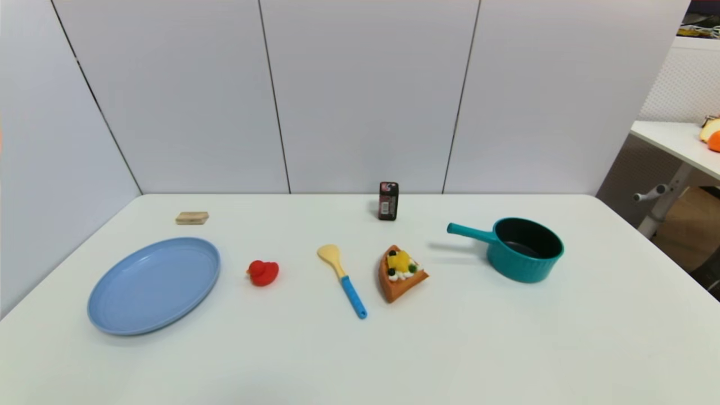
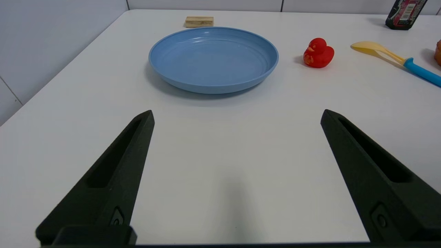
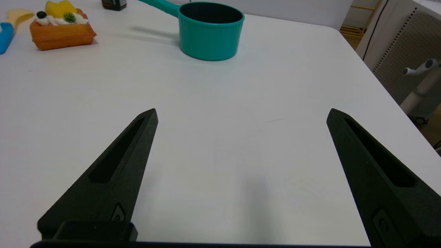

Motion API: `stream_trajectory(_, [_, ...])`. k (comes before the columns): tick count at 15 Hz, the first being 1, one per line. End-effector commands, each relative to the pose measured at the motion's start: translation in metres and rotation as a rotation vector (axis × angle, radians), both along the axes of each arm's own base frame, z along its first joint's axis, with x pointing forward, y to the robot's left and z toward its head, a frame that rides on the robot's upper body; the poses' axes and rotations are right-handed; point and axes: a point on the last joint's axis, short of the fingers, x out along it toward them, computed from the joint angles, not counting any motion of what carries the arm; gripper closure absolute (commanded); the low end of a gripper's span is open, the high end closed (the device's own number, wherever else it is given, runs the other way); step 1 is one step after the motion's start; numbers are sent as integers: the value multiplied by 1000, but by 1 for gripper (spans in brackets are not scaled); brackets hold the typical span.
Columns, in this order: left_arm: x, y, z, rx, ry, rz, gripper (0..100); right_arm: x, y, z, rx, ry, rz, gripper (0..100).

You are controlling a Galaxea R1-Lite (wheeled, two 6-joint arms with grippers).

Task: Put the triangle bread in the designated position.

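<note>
- Sitting at the centre of the head view, the triangle bread [image 1: 401, 273] lies on the white table [image 1: 506, 337], between a spoon [image 1: 342, 279] and a teal pot [image 1: 526, 248].
- Left gripper [image 2: 237, 115]: fingers spread apart, holding nothing, near a blue plate [image 2: 213, 58].
- Right gripper [image 3: 242, 114]: fingers spread apart, holding nothing.

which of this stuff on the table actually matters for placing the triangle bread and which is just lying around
Belongs to the job:
triangle bread, mid-table
right gripper, open, over bare table
left gripper, open, short of the blue plate

Just lying about (the target spot isn't marked):
blue plate
red duck
spatula
teal pot
dark bottle
tan block
</note>
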Motion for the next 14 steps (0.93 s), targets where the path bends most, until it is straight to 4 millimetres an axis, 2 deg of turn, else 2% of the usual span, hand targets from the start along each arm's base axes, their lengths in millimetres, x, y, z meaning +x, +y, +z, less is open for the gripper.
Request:
stream_trajectory(1, [0, 0, 0, -1, 0, -1, 0, 0, 0, 0, 0, 3, 1, 0])
stream_trajectory(14, [0, 0, 0, 1, 1, 1, 0, 0, 0, 0, 1, 3, 1, 0])
